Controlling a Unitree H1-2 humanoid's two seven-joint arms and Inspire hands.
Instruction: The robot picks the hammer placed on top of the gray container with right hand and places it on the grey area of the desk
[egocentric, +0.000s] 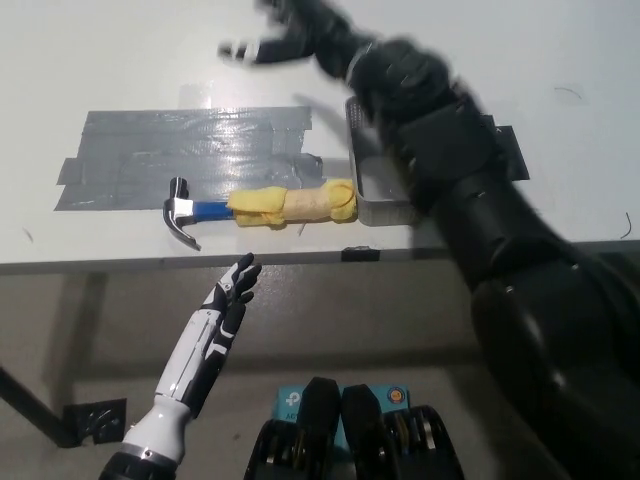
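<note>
The hammer (262, 208) lies flat near the desk's front edge, its dark head and blue shaft on the grey taped area (150, 160) and its yellow wrapped handle pointing right toward the gray container (366, 196). My black right hand (285, 35) is raised high over the far side of the desk, blurred, fingers spread and holding nothing. The right arm covers part of the container. My white left hand (232, 290) is held open in front of the desk's front edge.
A black patch (505, 150) on the desk shows partly behind the right arm. The white desk (100, 60) stretches left and back. Below the front edge lies the floor with a desk leg foot (95, 418).
</note>
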